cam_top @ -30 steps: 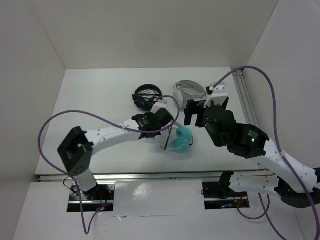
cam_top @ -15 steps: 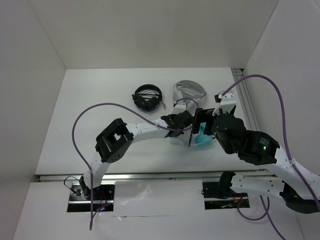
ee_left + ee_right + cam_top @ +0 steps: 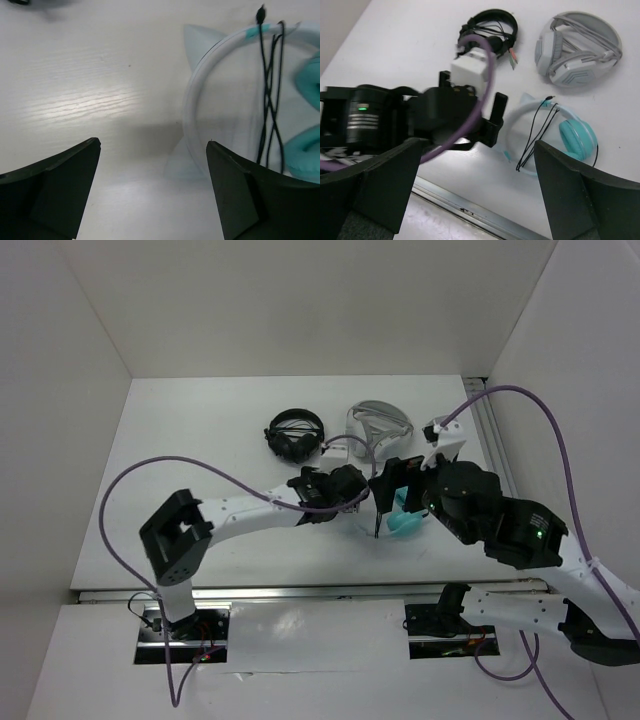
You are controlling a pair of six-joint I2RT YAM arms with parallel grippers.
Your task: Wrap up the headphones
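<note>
The left arm [image 3: 245,512] and right arm [image 3: 590,580] have white shells with black joints. Each trails a purple cable [image 3: 491,75]. A green light [image 3: 541,534] glows on the right arm. The gripper fingers [image 3: 50,190] seem black.

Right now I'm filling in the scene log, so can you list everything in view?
Headphones: one, teal cups, pale headband with thin black cable across it; near the table's middle.
Black headphones: one, black, far side, left of the grey-white pair.
Grey-white headphones: one, grey-white, far side.
Table: one, white.
Purple cables: two, purple, one looping over each arm.
Left gripper: one, black, open, beside the headband.
Right gripper: one, black, open, raised above the table.
</note>
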